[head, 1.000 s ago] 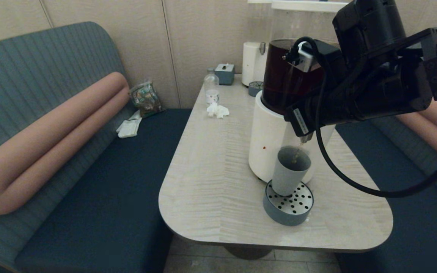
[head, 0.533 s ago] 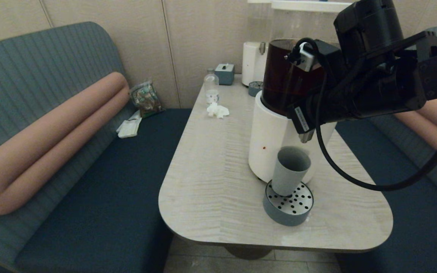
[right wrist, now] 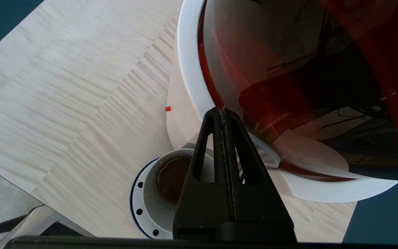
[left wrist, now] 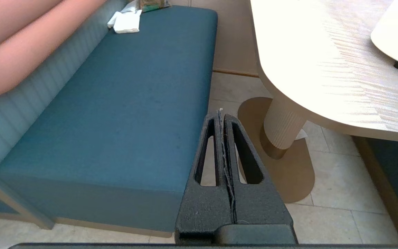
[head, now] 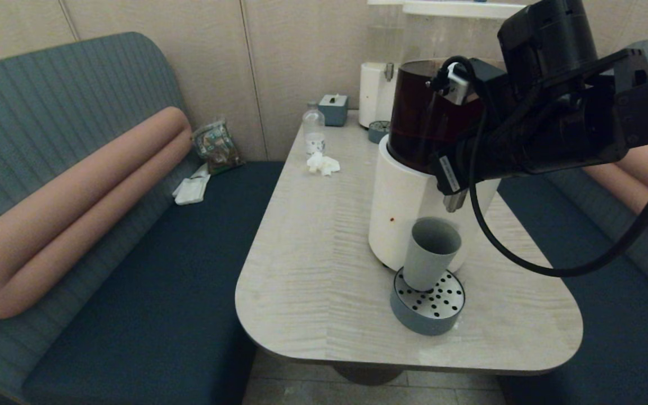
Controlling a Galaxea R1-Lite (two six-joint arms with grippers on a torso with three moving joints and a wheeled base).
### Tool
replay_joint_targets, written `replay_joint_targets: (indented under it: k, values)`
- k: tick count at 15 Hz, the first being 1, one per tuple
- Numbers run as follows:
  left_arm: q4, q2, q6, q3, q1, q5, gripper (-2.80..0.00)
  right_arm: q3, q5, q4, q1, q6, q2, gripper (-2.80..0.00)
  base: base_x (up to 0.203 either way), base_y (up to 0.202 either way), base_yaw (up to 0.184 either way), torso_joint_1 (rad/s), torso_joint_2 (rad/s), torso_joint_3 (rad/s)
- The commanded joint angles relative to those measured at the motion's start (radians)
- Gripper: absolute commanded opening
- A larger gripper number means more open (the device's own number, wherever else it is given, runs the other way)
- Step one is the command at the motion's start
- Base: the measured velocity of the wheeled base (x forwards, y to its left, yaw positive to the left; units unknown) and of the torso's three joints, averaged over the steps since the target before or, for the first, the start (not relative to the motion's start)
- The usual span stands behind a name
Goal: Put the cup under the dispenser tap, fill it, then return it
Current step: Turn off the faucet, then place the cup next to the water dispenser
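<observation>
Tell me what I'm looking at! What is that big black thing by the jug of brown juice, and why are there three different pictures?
The big black thing is a robot's right arm. Its claw, the right gripper, is pressed shut and holds nothing; it hangs above the cup, close to the brown tank.

There are three pictures because the robot has three cameras. One sits on its head and looks down at the table. The other two sit on its wrists, just behind the claws.

On the table stands a large dispenser with brown drink inside. Under its steel tap is a grey-green cup, standing on a round drip tray with little holes. The right wrist picture shows brown drink already in the cup.

The left gripper is also shut and empty, parked low beside the blue bench.
</observation>
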Motion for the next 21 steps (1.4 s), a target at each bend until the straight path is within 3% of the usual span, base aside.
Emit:
replay_joint_targets:
  k: [1,15,17,21]
  values:
    - [0.0,0.001,-0.001,0.0,0.0,0.0,-2.8,-0.001,0.0,0.004,0.001,-0.001,0.0,-2.8,0.0,0.0,0.0,0.0,0.0,0.0]
    - [0.0,0.001,-0.001,0.0,0.0,0.0,-2.8,-0.044,0.002,0.01,0.063,0.0,-0.191,-2.8,0.0,0.0,0.0,0.0,0.0,0.0]
    - [0.0,0.001,-0.001,0.0,0.0,0.001,-2.8,-0.042,0.005,0.011,0.035,0.0,-0.243,-2.8,0.0,0.0,0.0,0.0,0.0,0.0]
    - [0.0,0.001,-0.001,0.0,0.0,0.0,-2.8,-0.014,0.028,0.011,-0.166,0.003,-0.371,-2.8,0.0,0.0,0.0,0.0,0.0,0.0]
